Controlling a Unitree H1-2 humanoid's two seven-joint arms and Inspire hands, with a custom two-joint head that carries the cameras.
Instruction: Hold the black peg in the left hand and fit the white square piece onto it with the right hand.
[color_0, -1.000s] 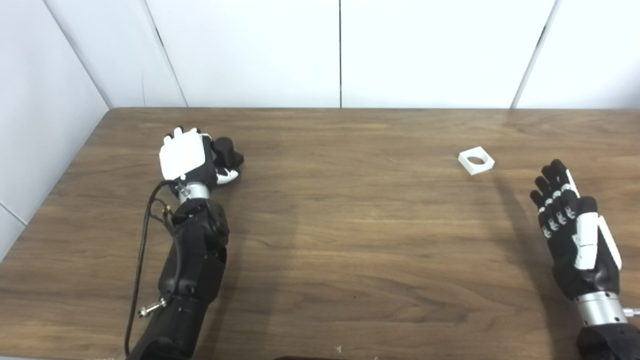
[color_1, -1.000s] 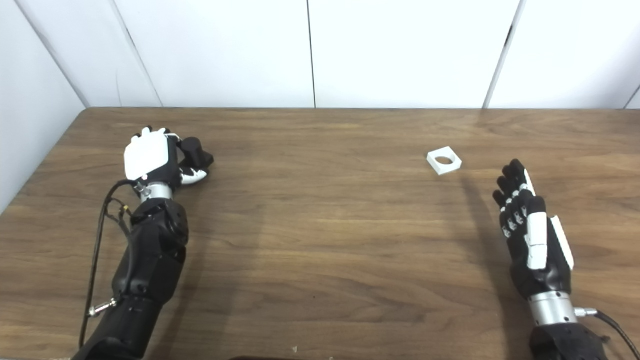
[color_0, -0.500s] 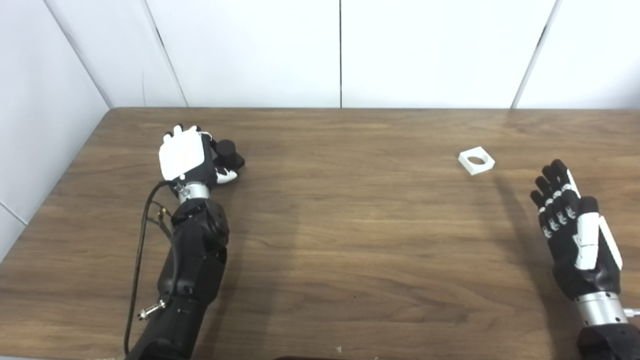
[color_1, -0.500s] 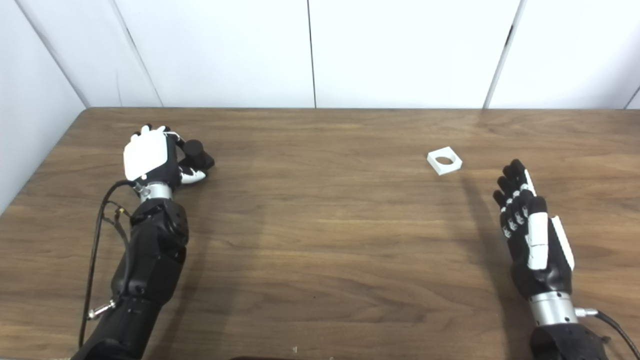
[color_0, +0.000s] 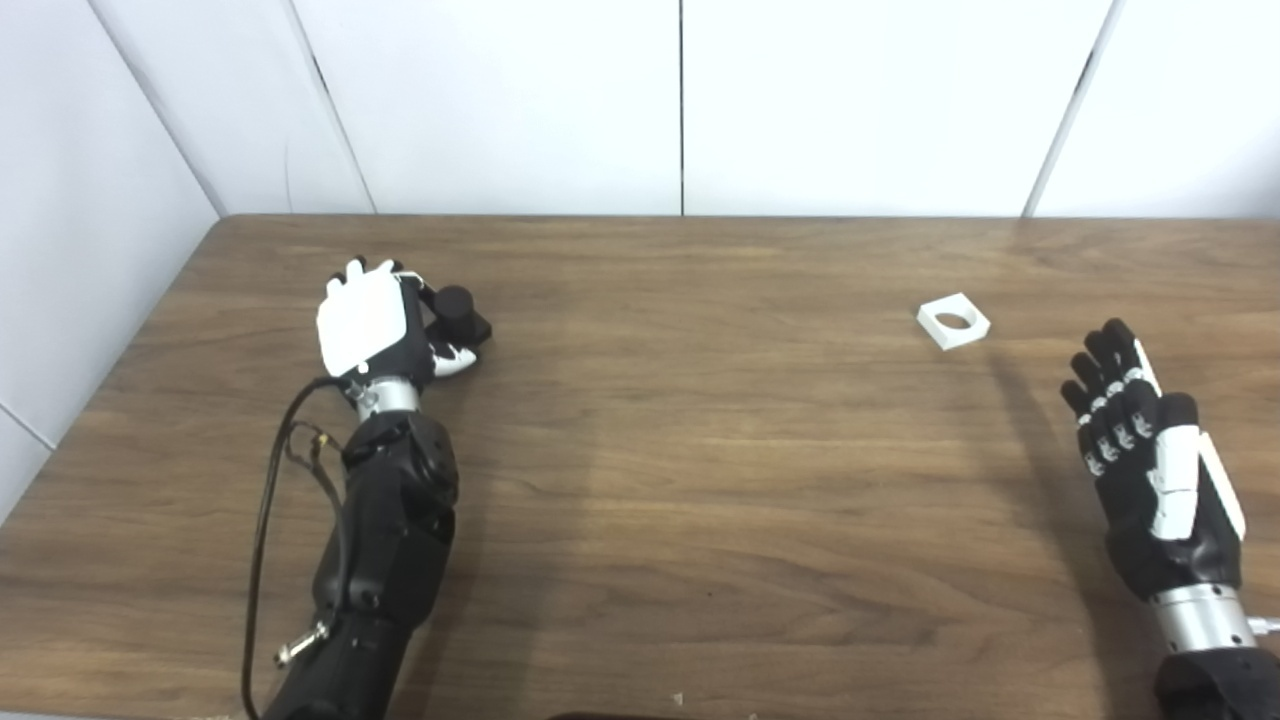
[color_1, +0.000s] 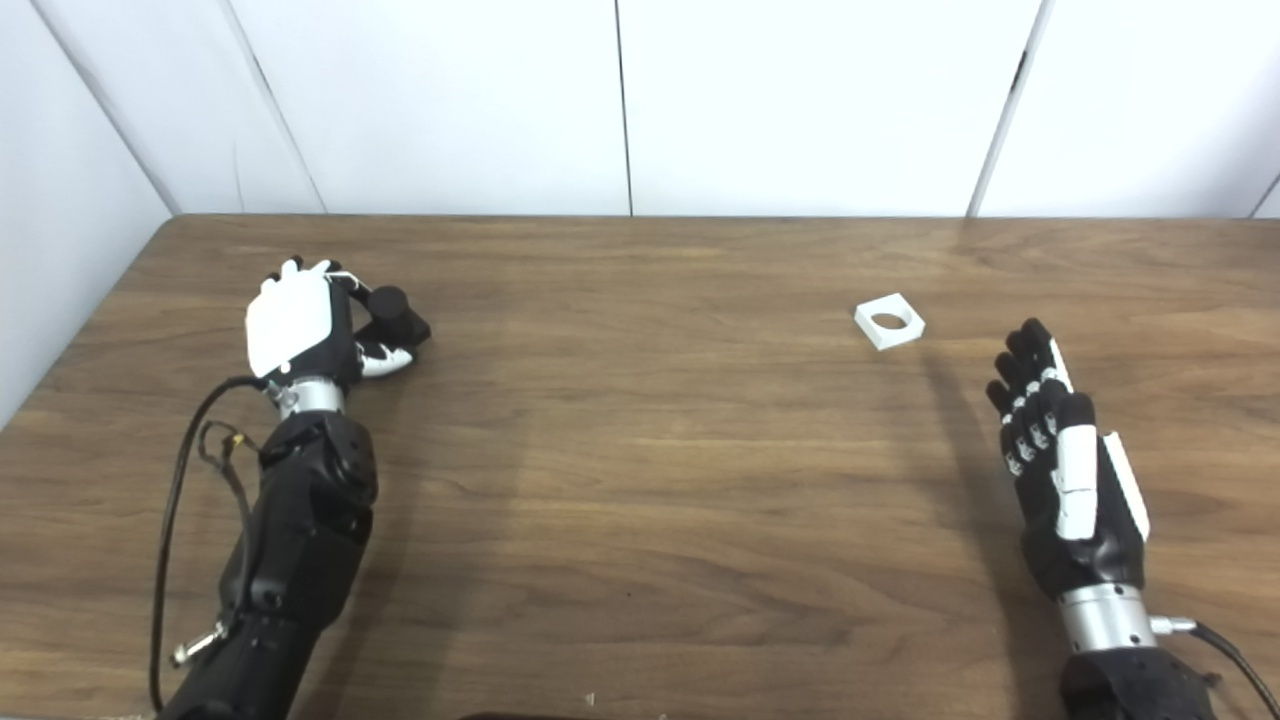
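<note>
Fingers (color_0: 352, 271) of the left hand (color_0: 365, 322) curled round the black peg (color_0: 457, 310), thumb under it on the near side; peg held upright, its round top clear of the hand on the hand's right. Whether the peg's base touches the table (color_0: 700, 480) cannot be told. Seen from the left eye: white back plate of the left hand facing the camera, forearm running back from it toward the bottom edge, a black cable (color_0: 268, 500) looping off the arm's left side. White square piece (color_0: 952, 322) far to the right of the peg, flat on the wood, round hole up, nothing touching it. Right hand (color_0: 1150, 470) nearer than the piece and a little to its right, well apart from it, edge-on, fingers straight, close together, holding nothing.

From the right eye: same layout. Left hand (color_1: 295, 325) wrapped on the peg (color_1: 393, 312), peg top showing just right of the knuckles. Piece (color_1: 889, 321) alone on the table, far right of the peg. Right hand (color_1: 1065, 480) below the piece, palm turned inward, fingers extended and empty, hovering or resting by the table's near right part, cannot tell which.
</note>
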